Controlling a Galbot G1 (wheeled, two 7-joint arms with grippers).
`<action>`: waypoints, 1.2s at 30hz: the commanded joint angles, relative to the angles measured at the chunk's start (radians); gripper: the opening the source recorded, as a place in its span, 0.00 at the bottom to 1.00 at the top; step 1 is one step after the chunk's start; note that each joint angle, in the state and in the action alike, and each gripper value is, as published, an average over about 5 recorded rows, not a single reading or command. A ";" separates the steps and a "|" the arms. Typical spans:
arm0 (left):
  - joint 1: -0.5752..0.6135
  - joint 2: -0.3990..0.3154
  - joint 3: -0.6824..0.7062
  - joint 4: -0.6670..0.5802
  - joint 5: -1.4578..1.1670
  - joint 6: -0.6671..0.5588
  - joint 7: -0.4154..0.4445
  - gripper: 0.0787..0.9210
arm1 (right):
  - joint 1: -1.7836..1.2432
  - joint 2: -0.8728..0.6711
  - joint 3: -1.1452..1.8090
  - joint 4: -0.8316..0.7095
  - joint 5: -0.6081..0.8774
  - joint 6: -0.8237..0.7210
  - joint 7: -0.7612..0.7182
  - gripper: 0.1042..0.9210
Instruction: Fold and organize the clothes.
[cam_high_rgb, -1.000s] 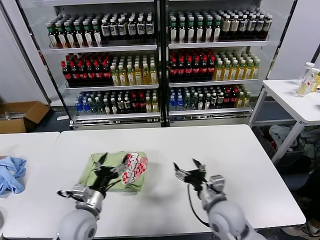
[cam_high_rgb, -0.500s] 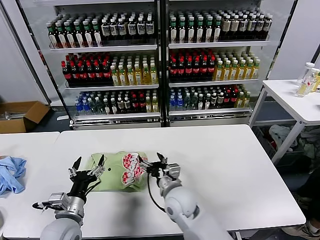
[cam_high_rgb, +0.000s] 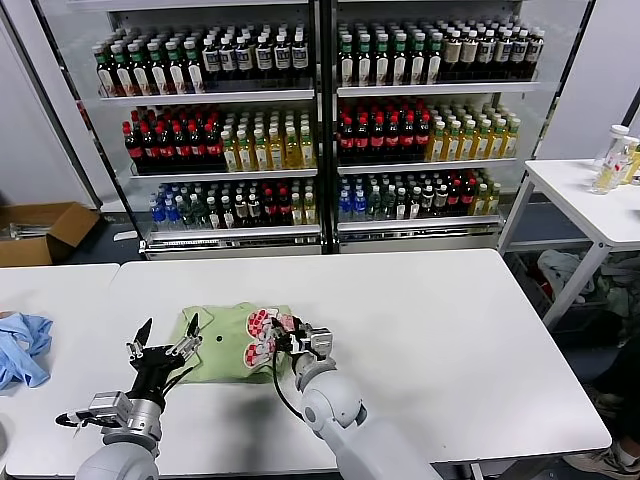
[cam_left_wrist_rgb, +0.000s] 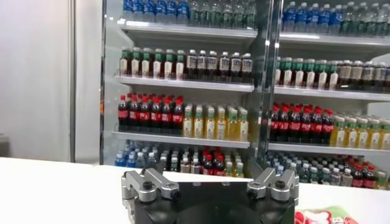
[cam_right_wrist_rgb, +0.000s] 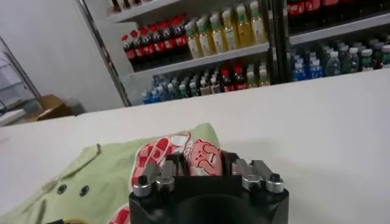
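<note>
The clothes, a light green polo shirt (cam_high_rgb: 220, 340) with a red-and-white print, lie folded on the white table (cam_high_rgb: 430, 330), left of middle. My right gripper (cam_high_rgb: 288, 336) is at the shirt's right edge. In the right wrist view the printed fabric (cam_right_wrist_rgb: 201, 155) bunches up between its fingers, and that gripper (cam_right_wrist_rgb: 204, 163) is closing on it. The buttons (cam_right_wrist_rgb: 84, 190) show farther along the shirt. My left gripper (cam_high_rgb: 168, 330) is open, hovering just off the shirt's left edge with nothing in it. The left wrist view catches only a corner of the print (cam_left_wrist_rgb: 323, 216).
A light blue garment (cam_high_rgb: 20, 348) lies at the far left of the adjoining table. Drink coolers (cam_high_rgb: 320, 120) stand behind the table. A cardboard box (cam_high_rgb: 40, 230) sits on the floor at the left. A small side table (cam_high_rgb: 590, 195) with bottles stands at the right.
My right gripper swung left across the table to the shirt's right edge and is closing on the printed fabric. My left gripper drew back off the shirt to its left side, still open.
</note>
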 joint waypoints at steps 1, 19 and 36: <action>0.010 -0.002 -0.008 0.001 0.002 -0.004 -0.003 0.88 | 0.034 -0.010 -0.002 -0.080 -0.072 -0.046 -0.017 0.39; -0.004 0.004 0.016 0.012 -0.002 -0.008 0.003 0.88 | 0.116 -0.325 0.138 -0.075 -0.212 -0.137 -0.316 0.06; 0.002 0.001 0.029 0.006 0.015 -0.009 0.006 0.88 | 0.137 -0.393 0.226 -0.143 -0.371 0.117 -0.441 0.08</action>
